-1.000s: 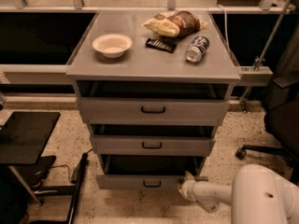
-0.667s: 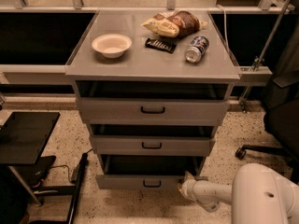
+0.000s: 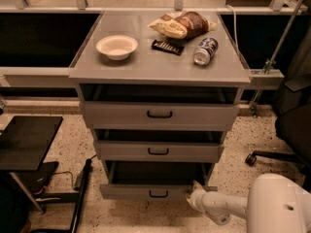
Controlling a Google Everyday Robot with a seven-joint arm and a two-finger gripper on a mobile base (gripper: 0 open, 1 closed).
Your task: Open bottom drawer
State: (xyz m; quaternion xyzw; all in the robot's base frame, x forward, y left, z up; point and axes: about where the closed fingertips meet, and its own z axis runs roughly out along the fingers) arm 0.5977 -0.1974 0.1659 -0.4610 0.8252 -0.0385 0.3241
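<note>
Bottom drawer (image 3: 127, 192): lowest of three, at 6 o'clock under the counter (image 3: 155, 66), front standing slightly out. End effector (image 3: 193, 194): at 3 o'clock from the drawer handle (image 3: 159, 194), against the front's right end; its spread cannot be told.

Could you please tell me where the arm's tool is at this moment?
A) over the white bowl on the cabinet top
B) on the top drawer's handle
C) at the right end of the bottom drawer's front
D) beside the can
C: the tool sits low at the right end of the bottom drawer front, to the right of its black handle.
</note>
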